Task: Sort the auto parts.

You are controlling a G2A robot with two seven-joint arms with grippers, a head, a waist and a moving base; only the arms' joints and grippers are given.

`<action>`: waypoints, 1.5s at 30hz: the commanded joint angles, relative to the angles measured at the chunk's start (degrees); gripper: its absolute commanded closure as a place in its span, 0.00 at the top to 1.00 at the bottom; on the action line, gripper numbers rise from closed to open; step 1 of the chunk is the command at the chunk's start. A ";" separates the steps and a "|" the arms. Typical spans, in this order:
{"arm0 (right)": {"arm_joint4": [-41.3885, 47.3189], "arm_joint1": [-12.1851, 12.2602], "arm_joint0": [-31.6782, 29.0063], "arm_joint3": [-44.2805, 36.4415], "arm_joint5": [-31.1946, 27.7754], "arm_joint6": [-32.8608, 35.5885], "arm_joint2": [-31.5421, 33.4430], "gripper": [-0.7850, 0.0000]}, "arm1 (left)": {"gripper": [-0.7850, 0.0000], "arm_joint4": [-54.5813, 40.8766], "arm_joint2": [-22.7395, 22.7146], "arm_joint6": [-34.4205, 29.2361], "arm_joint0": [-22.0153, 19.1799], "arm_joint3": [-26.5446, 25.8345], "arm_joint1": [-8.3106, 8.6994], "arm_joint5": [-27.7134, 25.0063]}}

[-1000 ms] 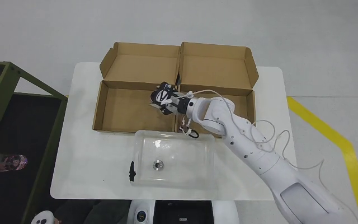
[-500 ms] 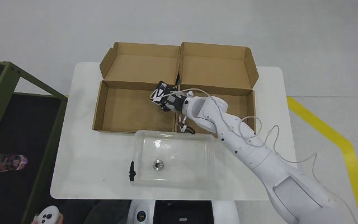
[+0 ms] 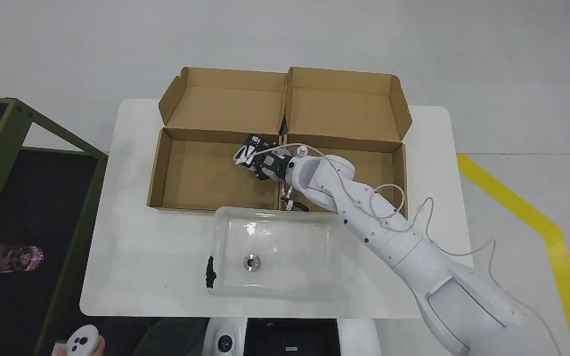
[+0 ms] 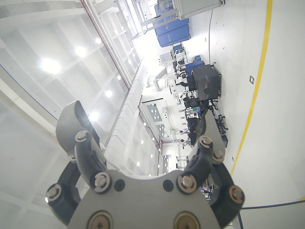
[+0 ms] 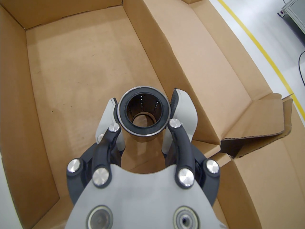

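Note:
My right gripper (image 5: 144, 110) is shut on a black and metal cylindrical bearing (image 5: 144, 114), held with its hollow bore facing the camera. It hangs over the right end of the left cardboard box (image 3: 200, 173), near the wall shared with the right box (image 3: 374, 169); in the top view the right gripper (image 3: 252, 153) sits there. A small round metal part (image 3: 253, 262) lies in the clear plastic bin (image 3: 325, 267) at the table's front. My left gripper (image 4: 140, 120) is open with nothing between its fingers, pointing up at a hall ceiling.
Both boxes stand side by side at the back of the white table (image 3: 134, 231) with lids folded back. The left box's floor (image 5: 78, 67) is bare. A small black part (image 3: 210, 271) sits at the bin's left edge. A dark green frame (image 3: 27, 178) stands left of the table.
The right gripper has moved slightly left and down with the bearing, staying over the left box.

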 commanded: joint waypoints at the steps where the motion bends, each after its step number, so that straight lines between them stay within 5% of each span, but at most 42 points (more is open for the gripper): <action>1: -0.19 -0.19 -0.04 0.46 -0.14 0.09 0.04 0.24 | 1.00 0.00 0.00 0.00 0.00 0.00 0.00 0.00; 6: -0.76 -0.67 -0.15 1.40 -0.35 0.29 0.18 0.30 | 1.00 0.00 0.00 0.00 0.00 0.00 0.00 0.00; 10: -1.06 -0.94 -0.20 1.61 -0.49 0.41 0.63 0.46 | 1.00 0.00 0.00 0.00 0.00 0.00 0.00 0.00; 30: -3.82 1.10 -4.11 -12.00 -6.78 1.46 7.92 0.48 | 1.00 0.00 0.00 0.00 0.00 0.00 0.00 0.00; 45: -4.84 4.94 -17.43 -34.27 -18.03 6.61 14.45 0.49 | 1.00 0.00 0.00 0.00 0.00 0.00 0.00 0.00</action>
